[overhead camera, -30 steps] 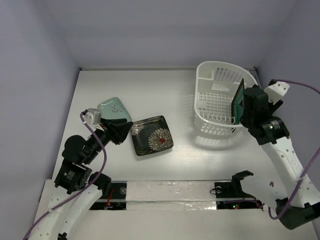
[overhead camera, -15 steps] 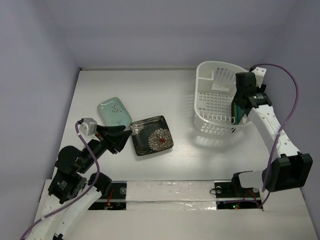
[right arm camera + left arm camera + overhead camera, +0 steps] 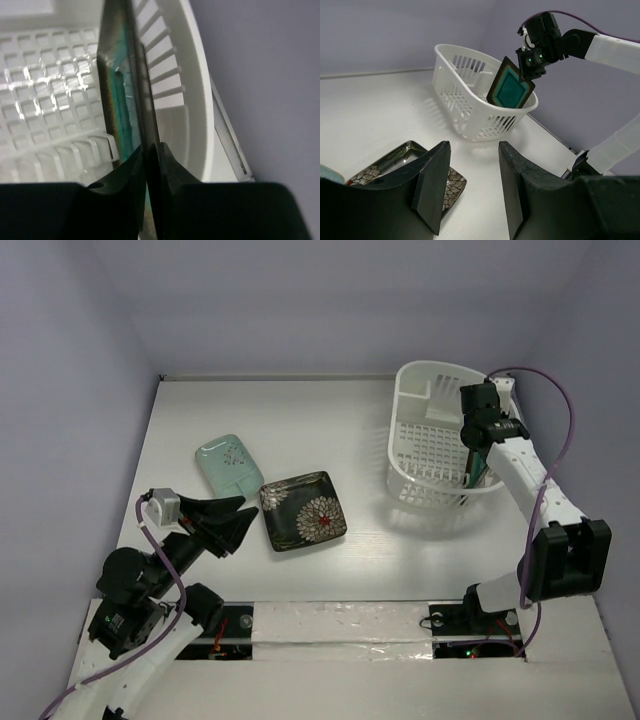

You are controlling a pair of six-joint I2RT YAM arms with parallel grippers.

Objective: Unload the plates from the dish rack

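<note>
From above, your dish rack (image 3: 400,455) sits on the right of the bench (image 3: 300,415) with one plate in it: the teal-centred plate (image 3: 473,466) stands on edge against the rack's right end, and your right claw (image 3: 477,444) is down on its top. Two plates lie flat on the bench, well apart from the rack: the mint plate (image 3: 228,462), and the dark flowered plate (image 3: 303,510) just beside it at its near right corner. Your left claw (image 3: 225,521) hangs near them at the left, jaws apart, nothing between them. On to the left wrist view: the left claw (image 3: 472,195) gapes wide and empty, the dark flowered plate (image 3: 380,167) lies below it, and across the bench the teal-centred plate (image 3: 510,85) leans tilted in the dish rack (image 3: 465,95), its upper half above the rim, with the right claw (image 3: 529,74) at its top corner. Now the right wrist view: the right claw (image 3: 148,165) is clamped on the teal-centred plate (image 3: 116,100), its thin brown rim pinched between the two fingers, with the dish rack (image 3: 195,100) and its grid floor behind. Whether the plate touches that floor, you cannot tell.
</note>
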